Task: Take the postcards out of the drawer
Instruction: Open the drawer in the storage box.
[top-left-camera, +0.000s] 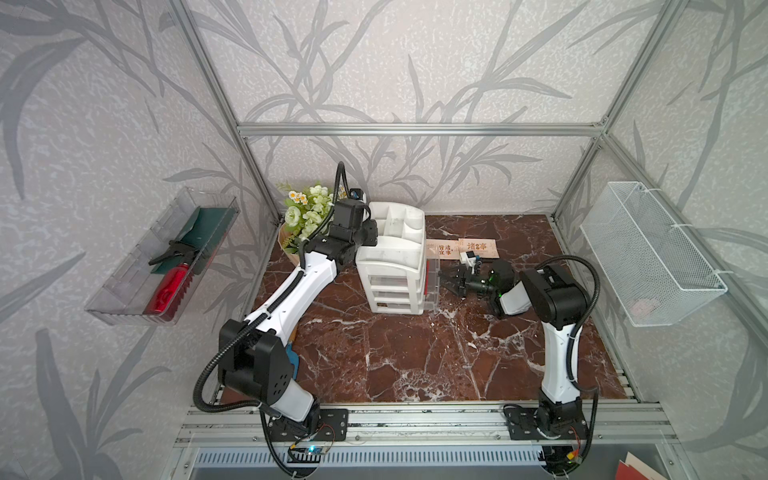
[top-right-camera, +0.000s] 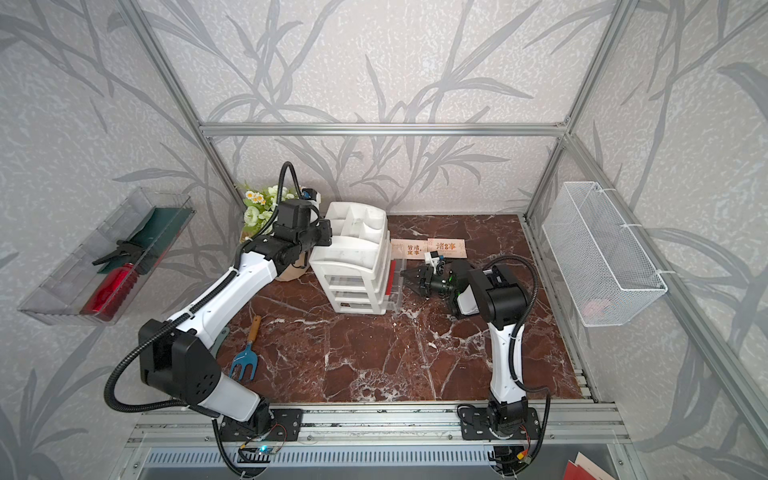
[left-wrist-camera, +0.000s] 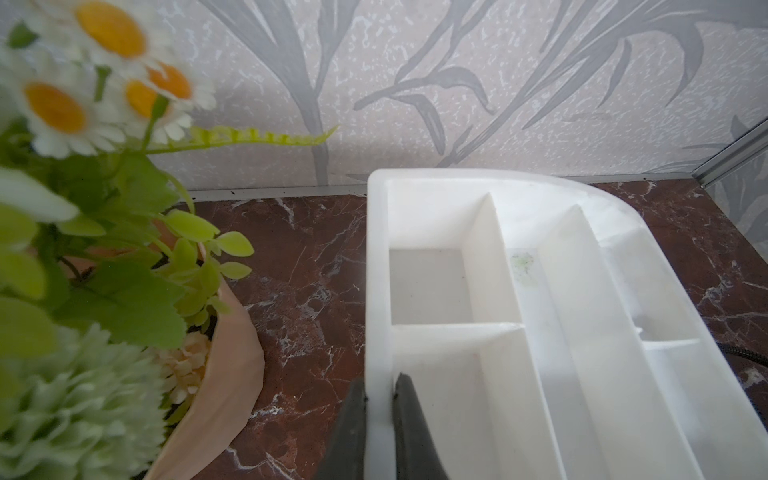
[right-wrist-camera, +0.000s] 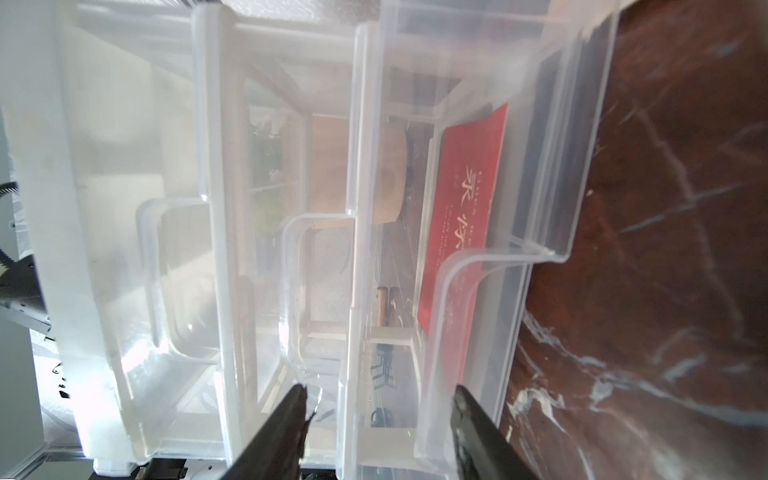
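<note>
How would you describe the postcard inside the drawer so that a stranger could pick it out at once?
Find the white organiser at the back of the marble table; one clear drawer is pulled out of its side. The postcard inside is red with pale characters, whereas the two beige postcards lie outside on the table.

In both top views, expect only a thin sliver of the red card (top-left-camera: 427, 279) inside the drawer (top-left-camera: 434, 291); you cannot read its characters there. In the right wrist view, the drawer lip covers one end of the card. The left gripper (left-wrist-camera: 381, 380), astride the organiser (left-wrist-camera: 457, 191) wall, runs off the frame edge in the left wrist view, where the flowers (left-wrist-camera: 83, 104) are blurred. The pink item (top-left-camera: 643, 308) in the basket (top-left-camera: 648, 249) is too faint to identify. In a top view the left arm (top-left-camera: 291, 299) hides most of the fork (top-left-camera: 293, 359).
</note>
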